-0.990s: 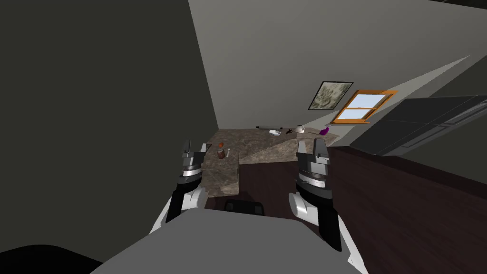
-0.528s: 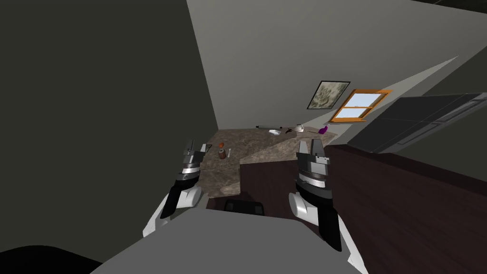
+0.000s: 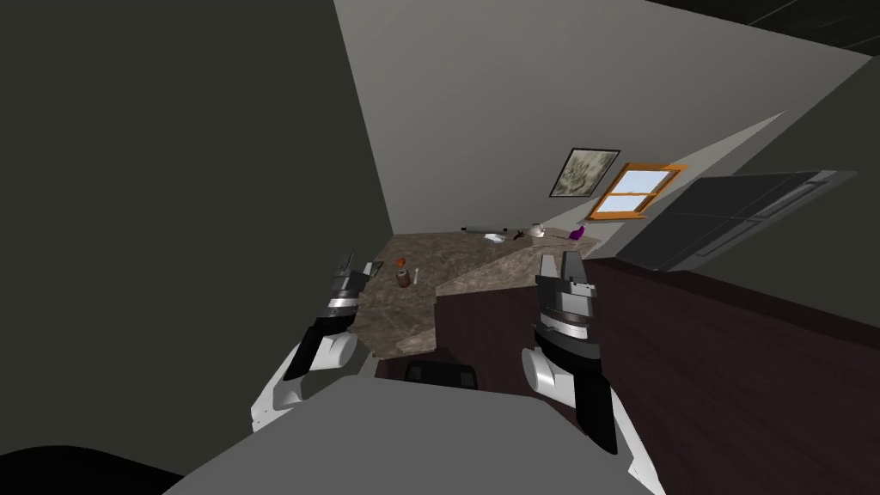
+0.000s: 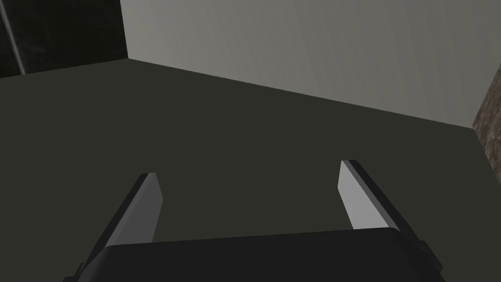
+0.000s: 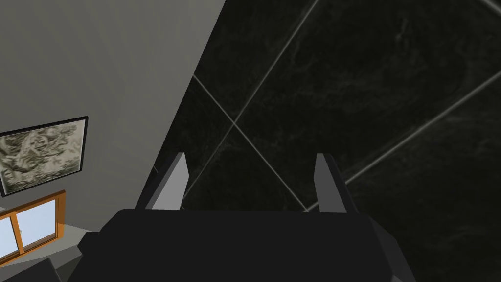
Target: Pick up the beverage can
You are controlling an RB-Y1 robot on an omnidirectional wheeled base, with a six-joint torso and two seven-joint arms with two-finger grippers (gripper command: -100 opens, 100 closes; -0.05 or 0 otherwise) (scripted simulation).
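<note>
While left pincer [image 3: 347,263] hovers spread by counter [image 3: 404,311], right pincer [image 3: 565,261] stands raised, spread.

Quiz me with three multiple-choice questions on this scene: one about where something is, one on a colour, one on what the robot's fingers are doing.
1. Where is the can? A) on the floor B) on the mottled brown counter C) on a chair
2. What colour is the frame of the window? A) orange B) blue C) white
3. How are the left arm's fingers? A) shut on the can B) shut on a cup C) open, holding nothing

Answers: B, the can sits on the counter; A, the frame is orange; C, the fingers stand wide apart with nothing between them.
</note>
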